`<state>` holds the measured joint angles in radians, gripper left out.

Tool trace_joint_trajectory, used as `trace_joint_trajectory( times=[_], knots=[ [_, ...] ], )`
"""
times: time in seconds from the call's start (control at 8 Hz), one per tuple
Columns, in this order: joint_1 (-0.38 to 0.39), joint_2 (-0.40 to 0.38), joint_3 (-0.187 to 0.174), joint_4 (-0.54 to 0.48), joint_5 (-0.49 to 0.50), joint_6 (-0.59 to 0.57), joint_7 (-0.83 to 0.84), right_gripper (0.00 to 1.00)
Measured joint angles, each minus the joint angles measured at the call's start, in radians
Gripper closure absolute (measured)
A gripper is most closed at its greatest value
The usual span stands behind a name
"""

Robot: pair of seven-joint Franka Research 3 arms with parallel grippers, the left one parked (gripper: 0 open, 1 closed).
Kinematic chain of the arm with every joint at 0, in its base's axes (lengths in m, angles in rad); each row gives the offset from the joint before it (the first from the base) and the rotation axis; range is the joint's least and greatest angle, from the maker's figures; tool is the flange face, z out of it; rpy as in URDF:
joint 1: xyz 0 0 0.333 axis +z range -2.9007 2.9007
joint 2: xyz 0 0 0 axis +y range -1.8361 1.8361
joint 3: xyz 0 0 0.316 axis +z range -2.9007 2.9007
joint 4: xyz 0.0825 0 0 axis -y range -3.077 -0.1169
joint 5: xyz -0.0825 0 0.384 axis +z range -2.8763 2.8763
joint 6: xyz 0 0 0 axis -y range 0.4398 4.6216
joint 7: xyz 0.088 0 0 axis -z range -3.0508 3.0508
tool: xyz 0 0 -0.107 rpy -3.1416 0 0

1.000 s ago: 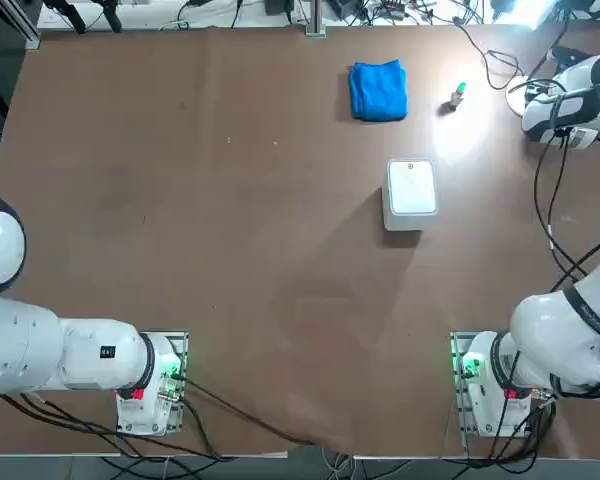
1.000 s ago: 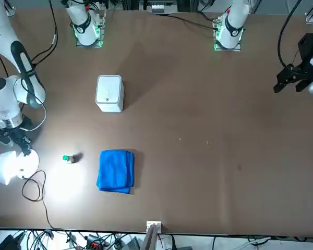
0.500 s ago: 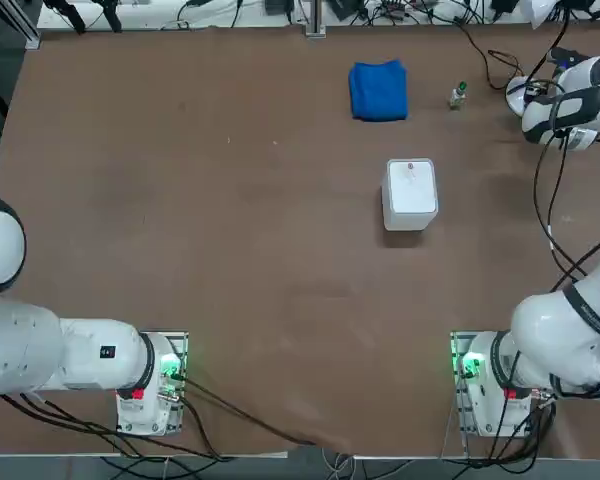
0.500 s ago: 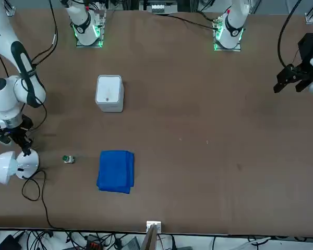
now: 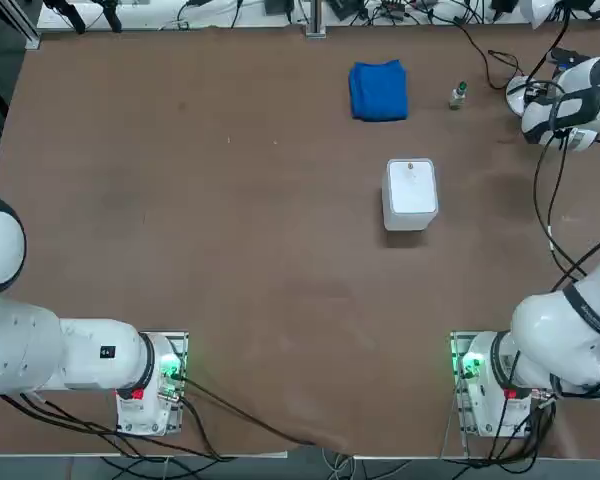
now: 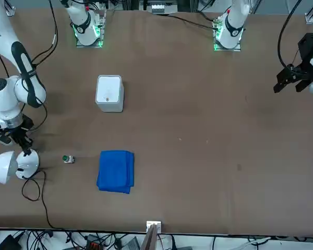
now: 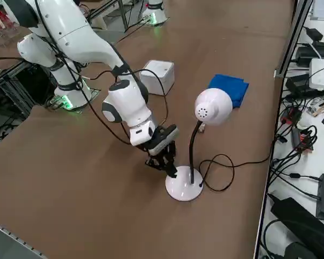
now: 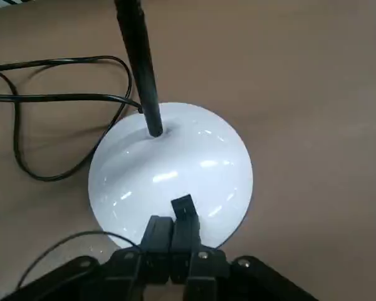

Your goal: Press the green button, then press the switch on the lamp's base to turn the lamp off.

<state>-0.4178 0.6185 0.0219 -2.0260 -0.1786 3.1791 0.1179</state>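
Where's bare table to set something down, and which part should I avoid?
The table is bare from the white box and blue cloth across to its far side. Crowded: the corner with the green button, the lamp's base, its cable and the right gripper, shut on the base.

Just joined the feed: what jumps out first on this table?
The right gripper, jaws shut, is on the lamp's base at the table's far right corner in the top view, and the lamp looks dark. The blue cloth lies nearby, with the green button beside it.
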Motion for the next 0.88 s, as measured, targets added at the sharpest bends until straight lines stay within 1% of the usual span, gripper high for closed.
trace_joint_trajectory(
  times=[0.25, 0.38, 0.5, 0.62, 0.75, 0.88],
  knots=[
    [0.003, -0.007, 0.003, 0.001, 0.0, -0.005, 0.0, 0.98],
    [0.004, -0.024, 0.004, 0.003, 0.0, -0.039, 0.0, 0.98],
    [0.005, -0.059, 0.005, 0.005, 0.0, -0.119, 0.0, 0.98],
    [0.006, -0.115, 0.007, 0.008, 0.0, -0.238, 0.0, 0.98],
    [0.006, -0.179, 0.015, 0.01, 0.0, -0.372, -0.001, 0.98],
    [0.006, -0.245, 0.029, 0.012, 0.0, -0.517, -0.002, 0.98]
  ],
)
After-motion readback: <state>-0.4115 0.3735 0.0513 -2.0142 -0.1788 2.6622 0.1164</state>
